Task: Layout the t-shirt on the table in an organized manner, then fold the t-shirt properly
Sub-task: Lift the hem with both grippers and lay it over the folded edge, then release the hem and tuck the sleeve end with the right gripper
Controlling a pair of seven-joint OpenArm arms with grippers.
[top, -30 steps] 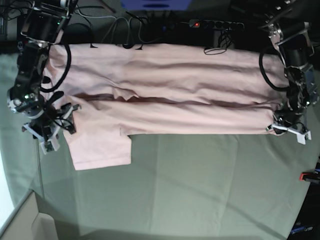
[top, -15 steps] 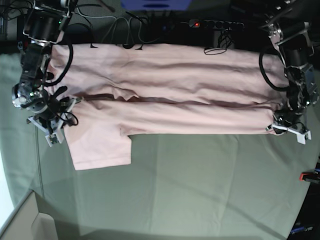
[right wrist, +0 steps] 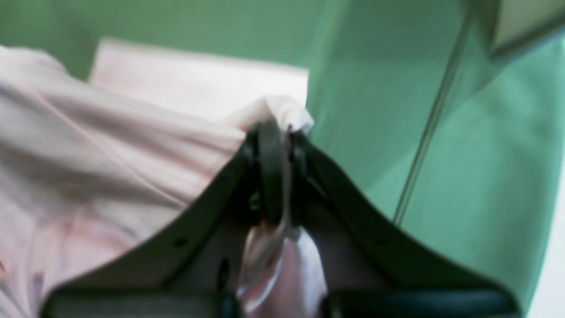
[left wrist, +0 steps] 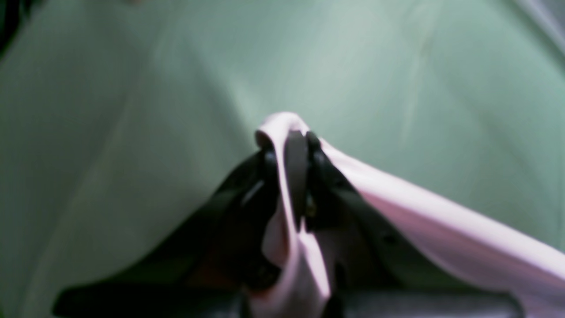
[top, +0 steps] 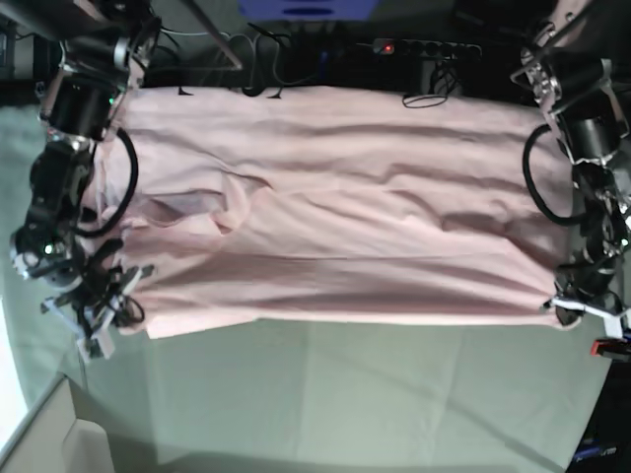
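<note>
We see the left pincer (left wrist: 295, 176) pressed together on a fold of the pale pink cotton short-sleeved t-shirt (top: 335, 217); in the left wrist view the pink cloth wraps over the black fingers (left wrist: 296, 168) and trails off to the right above the smooth grey-green cloth-covered surface (left wrist: 132, 88). In the base view this left pincer (top: 589, 308) sits at the shirt's lower right corner, just inside the right edge of the surface (top: 345, 394)

The right pincer (right wrist: 276, 145) is likewise closed, pinching a bunched corner of the t-shirt (right wrist: 132, 145) between its dark fingers (right wrist: 270, 168), with more wrinkled pink fabric spreading to the left and green cloth to the right. In the base view the right pincer (top: 97, 313) holds the shirt's lower left corner

Between the two, the t-shirt lies stretched wide across the far half of the surface, its lower hem running nearly straight from one pincer to the other, with creases and a rumpled fold near the left side. Its upper edge lies near a tangle of black cables (top: 266, 69) and a black power strip (top: 426, 47) beyond the surface
</note>
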